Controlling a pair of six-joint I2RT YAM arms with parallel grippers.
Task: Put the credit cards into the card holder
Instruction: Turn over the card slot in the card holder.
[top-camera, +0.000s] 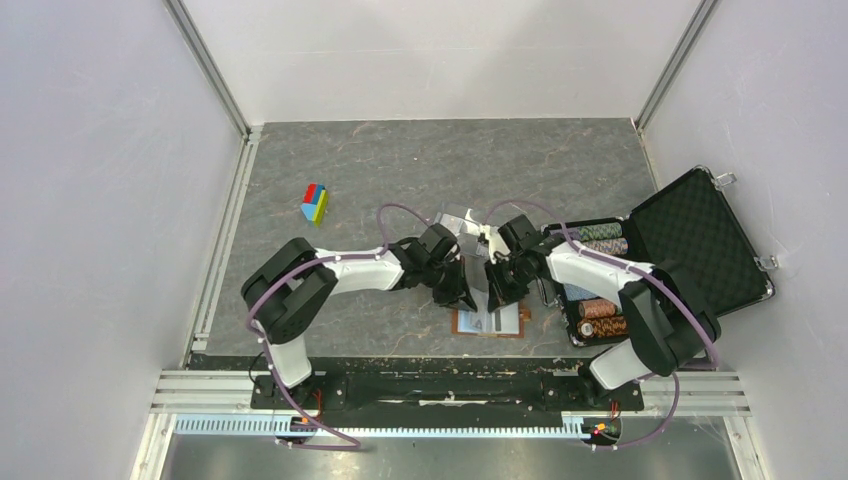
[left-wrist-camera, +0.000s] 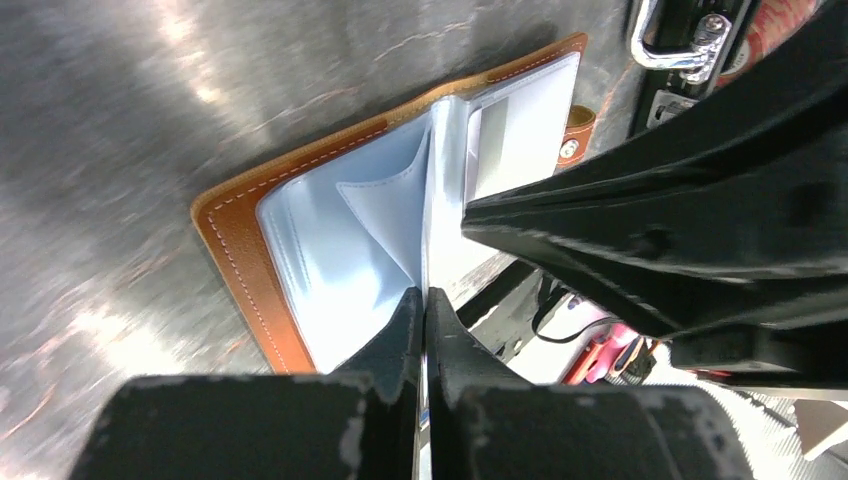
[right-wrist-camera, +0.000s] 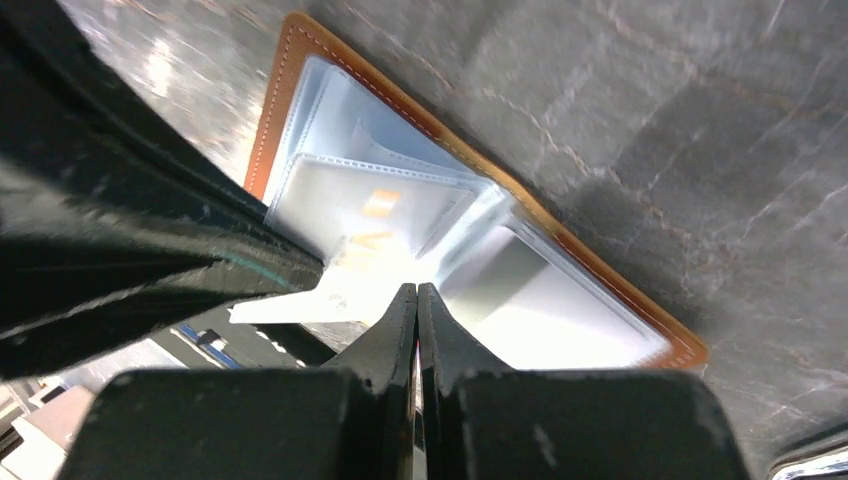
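Grey tabletop with left tool and right tool pinched over unfolded card holder.

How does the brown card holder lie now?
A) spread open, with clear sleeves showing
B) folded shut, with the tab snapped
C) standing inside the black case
A: the card holder lies spread open, brown cover down, with its clear sleeves exposed.

Tan card holder, white-stitched; sleeves seemingly pale blue.
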